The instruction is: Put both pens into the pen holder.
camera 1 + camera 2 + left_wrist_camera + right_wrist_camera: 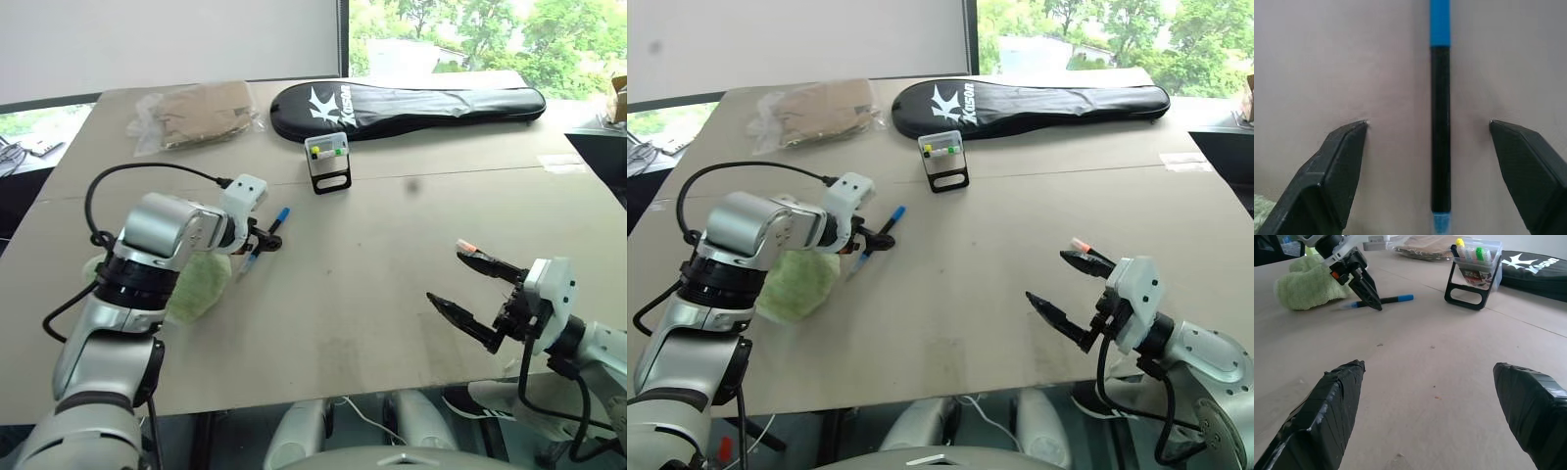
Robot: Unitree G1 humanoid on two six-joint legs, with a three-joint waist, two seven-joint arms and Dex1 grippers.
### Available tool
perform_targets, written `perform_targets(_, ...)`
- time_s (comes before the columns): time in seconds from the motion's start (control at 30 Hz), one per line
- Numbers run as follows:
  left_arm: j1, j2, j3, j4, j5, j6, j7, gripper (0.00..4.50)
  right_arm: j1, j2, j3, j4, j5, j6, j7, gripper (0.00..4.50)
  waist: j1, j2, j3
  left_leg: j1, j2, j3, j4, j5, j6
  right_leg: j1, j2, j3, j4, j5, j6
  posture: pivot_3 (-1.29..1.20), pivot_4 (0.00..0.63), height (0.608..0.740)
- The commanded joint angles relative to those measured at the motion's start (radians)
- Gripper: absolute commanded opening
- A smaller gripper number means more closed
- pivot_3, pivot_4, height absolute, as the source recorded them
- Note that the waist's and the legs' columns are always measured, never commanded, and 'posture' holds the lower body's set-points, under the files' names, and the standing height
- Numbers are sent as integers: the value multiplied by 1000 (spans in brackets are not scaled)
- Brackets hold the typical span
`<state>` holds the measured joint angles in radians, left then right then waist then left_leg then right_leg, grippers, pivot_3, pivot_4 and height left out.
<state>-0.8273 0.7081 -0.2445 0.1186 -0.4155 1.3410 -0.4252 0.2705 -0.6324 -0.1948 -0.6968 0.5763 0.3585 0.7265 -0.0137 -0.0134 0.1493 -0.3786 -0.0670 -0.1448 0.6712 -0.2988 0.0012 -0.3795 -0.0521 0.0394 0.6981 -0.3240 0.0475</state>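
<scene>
Tabletop (392, 294): a flat, matte brown board, being bounded by a straight near edge and a far edge under the window; a wide bare stretch is being left open across its middle and right.

Left pincer (266, 241): two black wedge-shaped fingers, being held wide apart and pointed down at the tabletop, straddling the blue-ended pen without gripping it.

Blue-ended pen (271, 228): a slim black barrel with a blue end, being seen lying flat on the tabletop left of centre, between the left pincer's fingers.

Right pincer (470, 284): being held open and empty over the near right of the tabletop, fingers spread wide; an orange-pink tip (464, 246) is being seen at the far finger, and whether it belongs to the second pen cannot be told.

Pen holder (327, 162): a small black frame stand with a clear plastic box holding green- and yellow-capped items, standing upright at the far centre, well apart from both pincers.

Racket bag (411, 106): long, black, smooth, lying just beyond the holder.

Green cloth (201, 282): soft, fuzzy, lying beside the left arm.

Plastic-wrapped brown packet (196, 115): crinkled, at the far left.
</scene>
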Motion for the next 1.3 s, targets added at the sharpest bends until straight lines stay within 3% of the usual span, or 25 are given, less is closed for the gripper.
perform_targets(0.03,-103,-11,-56,139,69,-34,-48,4143,4,4,-2,-37,-1,-20,-3,4500,10,0,0,0,0,-2,1,0,0,1,0,-2,0,0,0,0,150,740)
perform_targets(0.27,-445,-123,-178,608,180,-11,-160,4143,2,19,27,-41,-13,-28,-11,4500,-2,-2,1,-4,-2,-2,4,0,0,-1,3,-7,0,0,0,0,150,740)
perform_targets(0.43,-564,-197,-231,800,238,-27,-276,4143,-2,14,37,-44,-9,-31,4,4500,-14,-3,2,-4,-3,-2,1,0,0,-2,1,-7,-1,0,0,0,150,740)
perform_targets(0.63,-614,-233,-302,923,335,-70,-387,4143,-24,-29,12,-67,36,-41,72,4500,-30,-3,2,-4,-2,-2,1,0,0,-2,3,-6,-1,0,1,0,150,740)
perform_targets(1.0,-604,-293,-298,1023,435,-90,-456,4143,-55,-24,28,-31,5,-53,76,4500,-24,-4,3,-4,-3,-2,2,0,0,-2,0,-7,0,0,1,0,150,740)
perform_targets(1.1,-607,-306,-305,1037,463,-86,-469,3482,-55,-22,31,-28,-5,-62,74,4500,-26,-4,3,-4,-3,-2,2,0,0,-2,0,-7,0,0,1,0,150,740)
perform_targets(1.13,-607,-311,-309,1037,474,-85,-476,2866,-52,-18,30,-31,-7,-64,68,4500,-26,-4,3,-4,-3,-2,2,0,0,-2,0,-7,0,0,1,0,150,740)
perform_targets(1.2,-606,-317,-309,1041,493,-92,-479,2394,-39,-10,33,-35,-19,-73,61,4500,-25,-4,3,-4,-3,-2,2,0,0,-2,0,-7,0,0,1,0,150,740)
perform_targets(1.3,-600,-323,-299,1047,509,-92,-490,942,-27,-2,32,-40,-29,-76,54,4500,-25,-4,3,-4,-3,-2,2,0,0,-2,0,-7,0,0,1,0,150,740)
